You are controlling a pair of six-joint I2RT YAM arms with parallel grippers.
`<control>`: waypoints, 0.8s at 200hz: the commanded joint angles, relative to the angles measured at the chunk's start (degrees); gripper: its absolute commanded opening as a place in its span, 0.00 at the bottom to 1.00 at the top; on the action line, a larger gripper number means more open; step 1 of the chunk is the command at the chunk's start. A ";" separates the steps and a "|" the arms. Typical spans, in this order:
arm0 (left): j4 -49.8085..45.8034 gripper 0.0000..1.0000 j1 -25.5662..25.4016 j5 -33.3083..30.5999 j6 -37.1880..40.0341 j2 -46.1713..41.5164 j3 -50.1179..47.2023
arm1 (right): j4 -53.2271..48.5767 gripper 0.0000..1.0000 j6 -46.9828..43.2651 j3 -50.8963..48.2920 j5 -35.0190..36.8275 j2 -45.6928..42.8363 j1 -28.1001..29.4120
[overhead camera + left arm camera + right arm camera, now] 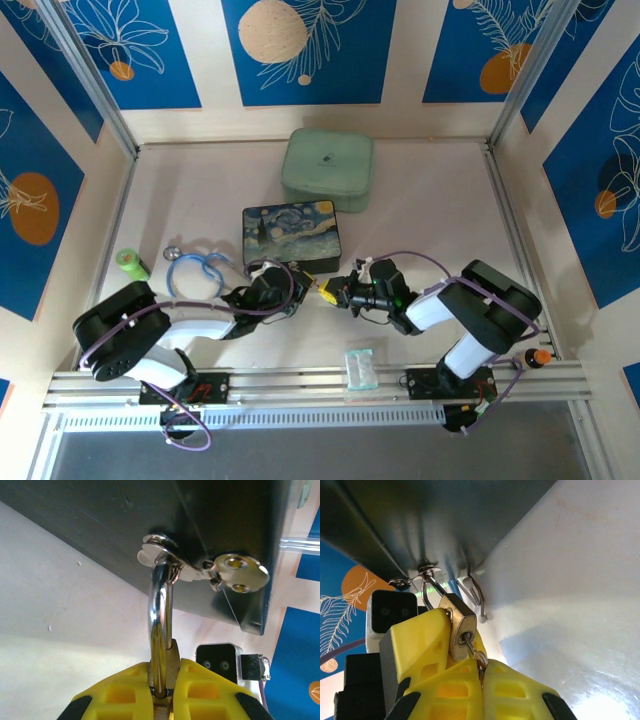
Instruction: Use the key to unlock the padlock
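The small brass padlock [462,627] hangs by its silver shackle [161,610] from the metal clasp [200,570] on the front of the painted box [292,236]. My left gripper [163,680] is shut on the padlock's body, its yellow fingers [420,635] pressed against both sides. The thin silvery key [479,659] has its tip in the keyhole at the padlock's bottom face. My right gripper [481,672] is shut on the key's head. Both grippers meet just in front of the box [315,288].
A pale green zip case [327,168] lies behind the box. A blue looped cord with a metal disc [195,270] and a green cylinder [131,263] sit to the left. A clear plastic packet [360,366] lies by the near rail.
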 commanded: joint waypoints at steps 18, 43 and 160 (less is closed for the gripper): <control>5.09 0.00 -0.38 4.21 1.85 -0.87 2.70 | 7.21 0.00 -1.67 3.11 -6.80 5.75 -2.83; 6.47 0.00 -0.38 6.22 2.84 -0.19 3.12 | 9.06 0.00 -1.85 4.05 -8.16 8.13 -3.50; 9.41 0.00 -0.40 11.00 4.39 3.40 5.77 | 8.24 0.00 -1.67 4.93 -6.27 8.50 -3.46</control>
